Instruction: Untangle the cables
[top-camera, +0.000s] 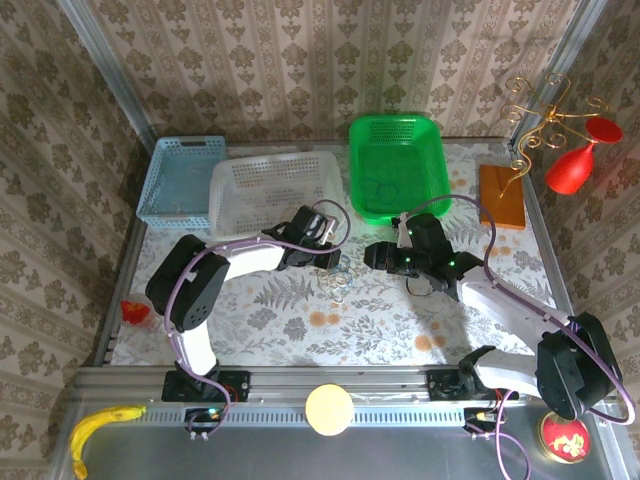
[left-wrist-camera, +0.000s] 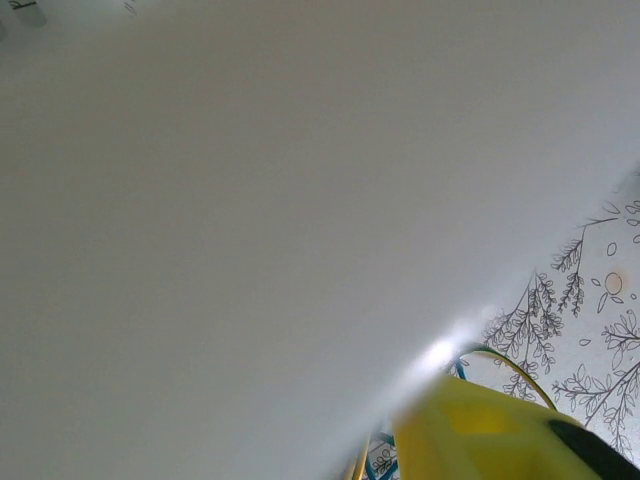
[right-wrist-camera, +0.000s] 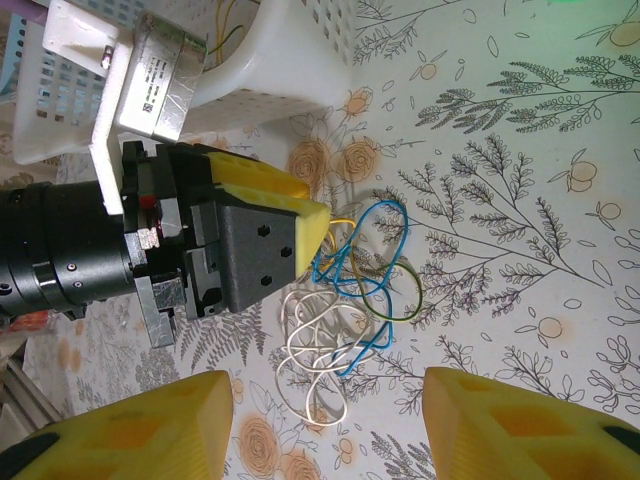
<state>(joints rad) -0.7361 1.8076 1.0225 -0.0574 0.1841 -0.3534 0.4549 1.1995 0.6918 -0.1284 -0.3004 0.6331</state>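
The cables (top-camera: 340, 287) lie as a small clump of thin loops on the floral cloth at mid-table. In the right wrist view the cables (right-wrist-camera: 345, 300) show white, blue and yellow-green strands laced together. My left gripper (top-camera: 331, 262) reaches in from the left. In the right wrist view the left gripper (right-wrist-camera: 312, 235) has its yellow tip right on the clump's upper edge, where a yellow strand comes out; the gap between its jaws is hidden. One left finger (left-wrist-camera: 480, 435) shows beside cable loops (left-wrist-camera: 510, 365). My right gripper (right-wrist-camera: 325, 400) hovers over the clump, open and holding nothing.
A white basket (top-camera: 275, 190) stands just behind the left gripper, and its wall (right-wrist-camera: 290, 60) is close to that wrist. A blue basket (top-camera: 180, 180) and a green basket (top-camera: 395, 165) flank it. An orange block (top-camera: 500, 195) and a gold wire stand (top-camera: 545, 120) are at back right.
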